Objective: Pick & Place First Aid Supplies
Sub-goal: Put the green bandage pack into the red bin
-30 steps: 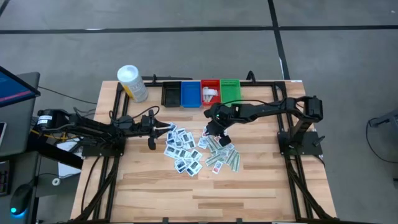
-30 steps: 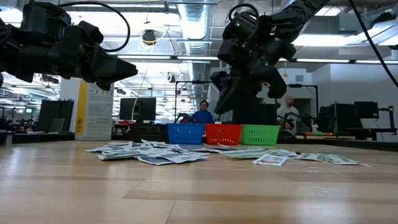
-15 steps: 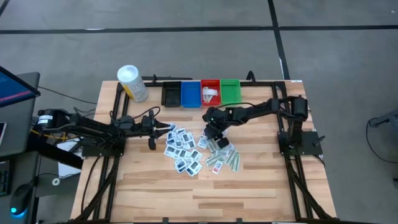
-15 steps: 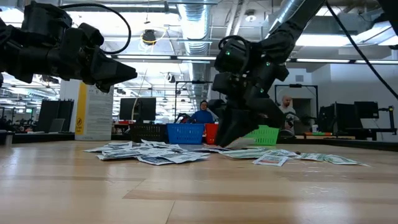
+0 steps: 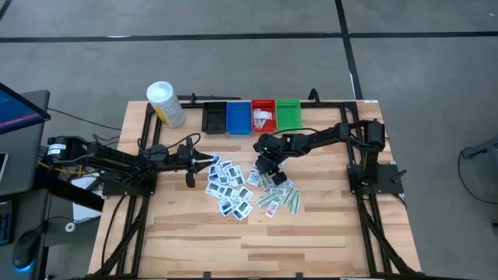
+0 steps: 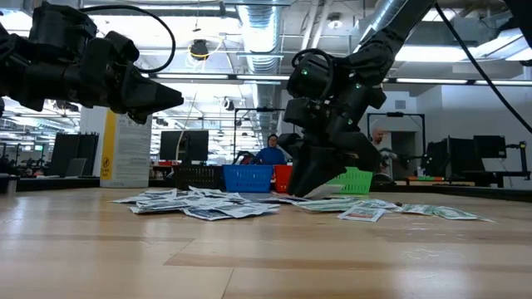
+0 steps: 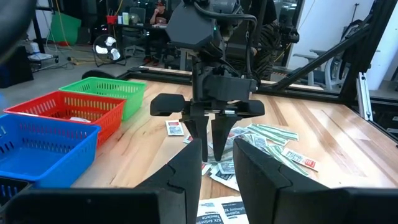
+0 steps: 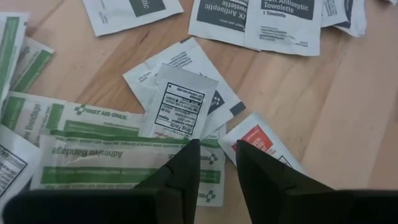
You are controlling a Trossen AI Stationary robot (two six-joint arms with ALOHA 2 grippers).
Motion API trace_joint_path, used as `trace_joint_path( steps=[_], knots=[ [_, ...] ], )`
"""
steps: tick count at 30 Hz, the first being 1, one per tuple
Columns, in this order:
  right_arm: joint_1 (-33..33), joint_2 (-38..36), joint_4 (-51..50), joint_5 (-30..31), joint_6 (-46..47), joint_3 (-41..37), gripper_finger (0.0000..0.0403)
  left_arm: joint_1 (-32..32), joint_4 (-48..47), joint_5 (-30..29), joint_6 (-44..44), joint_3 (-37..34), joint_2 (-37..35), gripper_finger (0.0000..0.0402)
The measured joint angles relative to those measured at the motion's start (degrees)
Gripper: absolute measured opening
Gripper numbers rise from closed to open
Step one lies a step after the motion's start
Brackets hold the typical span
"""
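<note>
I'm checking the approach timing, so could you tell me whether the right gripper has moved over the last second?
Yes. In the low view the right gripper has dropped from above the red bin down to the packets on the table.

**Inspector:** Report only what cannot be made out.

**Assistant:** In the high view, print on the first aid supplies is too small to read. The right gripper covers packets beneath it, at one o'clock of the pile's centre. In the right wrist view, packets at twelve o'clock are cut by the frame edge.

**Inspector:** The bins?

**Assistant:** The red bin is partly hidden behind the right arm in the low view. The black bin's contents cannot be told.

**Inspector:** The yellow container?

**Assistant:** Its label is illegible.
</note>
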Motion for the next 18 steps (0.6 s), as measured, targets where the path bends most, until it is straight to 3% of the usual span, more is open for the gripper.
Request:
trace_joint_path(
  steps=[18],
  knots=[
    [0.11,-0.21,-0.5,1.33,0.49,-0.02,0.0097,0.02,0.0,0.0,0.0,0.02,0.01,0.0093]
  ],
)
